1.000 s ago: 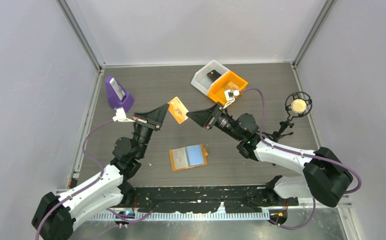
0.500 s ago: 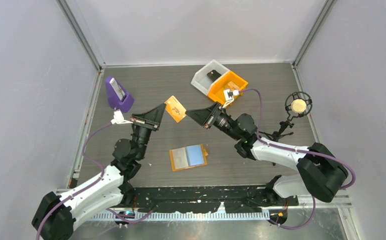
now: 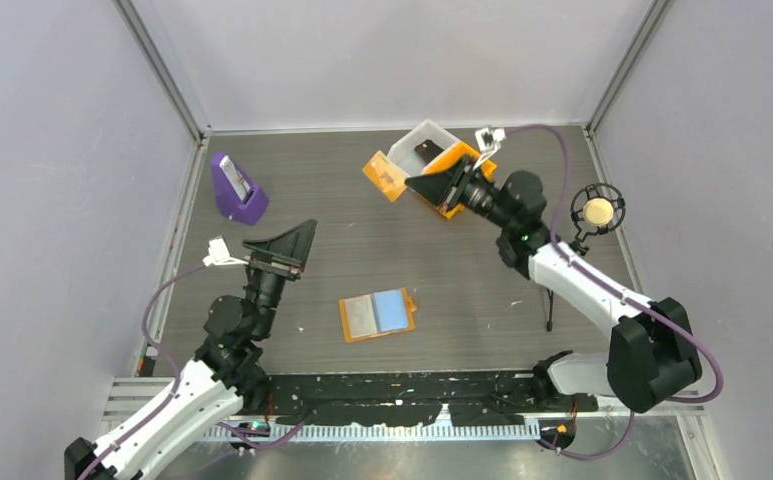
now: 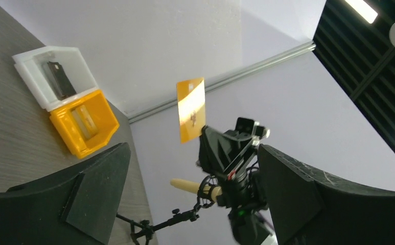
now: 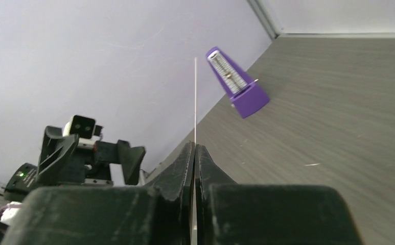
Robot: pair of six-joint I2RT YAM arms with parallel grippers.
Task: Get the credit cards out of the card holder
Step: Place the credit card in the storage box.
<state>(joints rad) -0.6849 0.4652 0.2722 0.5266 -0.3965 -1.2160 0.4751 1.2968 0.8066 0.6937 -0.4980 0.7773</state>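
Stretching the right gripper (image 3: 409,181) far out, pinching an orange card (image 3: 384,172).
Keeping the left gripper (image 3: 309,228) back, tilted up, spread wide.

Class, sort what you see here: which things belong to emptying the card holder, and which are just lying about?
Belong: card holder, lying open; orange card; right gripper pinching it; left gripper, open.

Lying about: purple metronome; microphone; white bin; orange bin (either maybe a drop spot).

Card holder (image 3: 377,315) front-middle, reachable from every side; bins (image 3: 434,130) back-right, metronome (image 3: 236,188) back-left.
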